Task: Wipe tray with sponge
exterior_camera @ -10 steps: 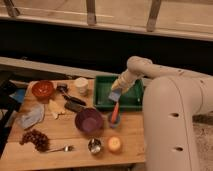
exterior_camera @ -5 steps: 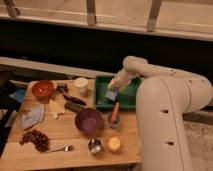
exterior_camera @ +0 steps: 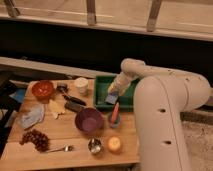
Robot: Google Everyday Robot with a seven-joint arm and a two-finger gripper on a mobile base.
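The green tray [exterior_camera: 102, 84] lies at the back right of the wooden table. My gripper [exterior_camera: 114, 91] reaches down into it from the white arm on the right. It is shut on the sponge [exterior_camera: 111, 99], a small blue-grey block. The sponge presses on the tray floor near the front left corner. The fingers themselves are mostly hidden behind the wrist and the sponge.
In front of the tray stand a purple bowl [exterior_camera: 89, 120] and a small blue cup [exterior_camera: 115, 118] with an orange stick in it. A white cup [exterior_camera: 81, 85], a red bowl [exterior_camera: 43, 89], a pale cloth [exterior_camera: 31, 116], grapes [exterior_camera: 35, 139] and a metal cup [exterior_camera: 94, 146] lie to the left.
My gripper has slid the sponge leftward and toward the tray's front edge. It is still moving.
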